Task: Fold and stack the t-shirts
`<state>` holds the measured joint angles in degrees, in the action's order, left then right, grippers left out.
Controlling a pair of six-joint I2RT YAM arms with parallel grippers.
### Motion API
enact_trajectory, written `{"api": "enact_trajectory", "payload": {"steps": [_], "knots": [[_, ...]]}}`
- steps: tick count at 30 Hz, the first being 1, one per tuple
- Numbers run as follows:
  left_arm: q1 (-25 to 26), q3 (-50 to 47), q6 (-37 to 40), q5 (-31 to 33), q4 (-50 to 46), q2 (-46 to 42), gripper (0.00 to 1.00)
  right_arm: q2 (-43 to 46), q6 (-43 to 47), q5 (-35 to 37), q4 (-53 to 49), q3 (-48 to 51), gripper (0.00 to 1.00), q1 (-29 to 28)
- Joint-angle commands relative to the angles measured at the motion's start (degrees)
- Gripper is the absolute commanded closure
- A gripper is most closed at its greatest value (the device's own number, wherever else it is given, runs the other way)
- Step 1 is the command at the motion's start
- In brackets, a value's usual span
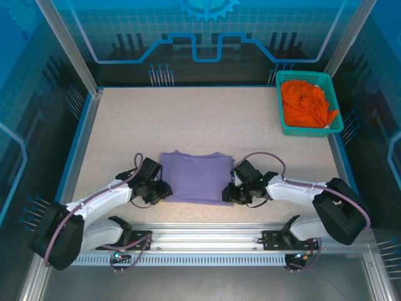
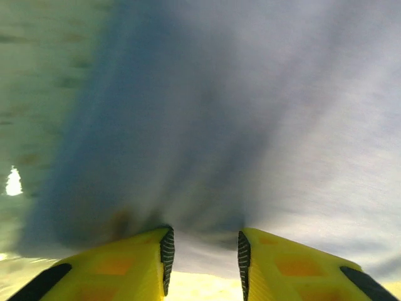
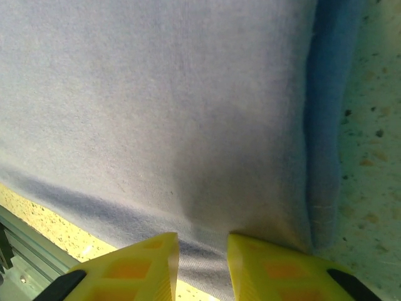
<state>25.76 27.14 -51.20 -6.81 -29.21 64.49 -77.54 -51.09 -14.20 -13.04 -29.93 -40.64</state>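
The lavender-purple t-shirt (image 1: 197,177) lies folded into a rectangle at the table's near middle. My left gripper (image 1: 164,190) is at its near left corner, my right gripper (image 1: 230,193) at its near right corner. In the left wrist view, blurred purple cloth (image 2: 219,125) runs up to my left gripper (image 2: 205,241), whose jaws stand apart with the shirt's edge loose between them. In the right wrist view, my right gripper (image 3: 202,244) is likewise open over the shirt's (image 3: 156,113) near hem, not pinching it. The orange t-shirt (image 1: 307,103) lies bunched in the basket.
The teal mesh basket (image 1: 280,100) stands at the back right corner of the speckled table (image 1: 188,119). A metal rail (image 1: 207,235) runs along the near edge behind both arm bases. Blue walls close in the table's sides and back.
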Motion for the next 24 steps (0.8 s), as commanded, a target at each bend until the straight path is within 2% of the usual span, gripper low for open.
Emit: {"api": "enact_trajectory", "payload": {"steps": [1, 4, 8, 12, 15, 18, 24], "knots": [[-1.36, -1.12, -2.36, 9.82, -11.87, -2.85, 0.6, -2.03, 1.02, 4.88, -7.7, 2.08, 0.71, 2.06], [-2.98, -0.94, -3.51, 12.16, -14.47, -6.2, 0.56, -1.4, 0.72, 4.5, -7.22, 2.45, 0.7, 2.22], [-4.83, 2.02, -1.98, 10.28, -14.88, -7.24, 0.51, 4.76, 0.28, 1.56, -5.68, 2.46, 0.58, 1.73], [-5.63, 11.9, 3.24, 9.76, -16.53, -4.04, 0.42, 15.64, -0.69, 1.67, -5.64, 1.9, 0.45, 1.54], [-8.75, 18.36, 7.76, 4.16, -13.28, 1.09, 0.41, 22.17, -0.38, 4.72, -6.5, 1.55, 0.37, 1.92], [-11.78, 23.77, 12.27, -3.11, -10.05, 9.71, 0.44, 24.86, 1.26, 6.5, -6.91, 0.73, 0.3, 3.56], [-14.06, 30.2, 15.1, -6.05, -4.84, 24.62, 0.46, 21.79, 7.4, 5.37, -1.57, -0.57, 0.28, 6.14]]}}
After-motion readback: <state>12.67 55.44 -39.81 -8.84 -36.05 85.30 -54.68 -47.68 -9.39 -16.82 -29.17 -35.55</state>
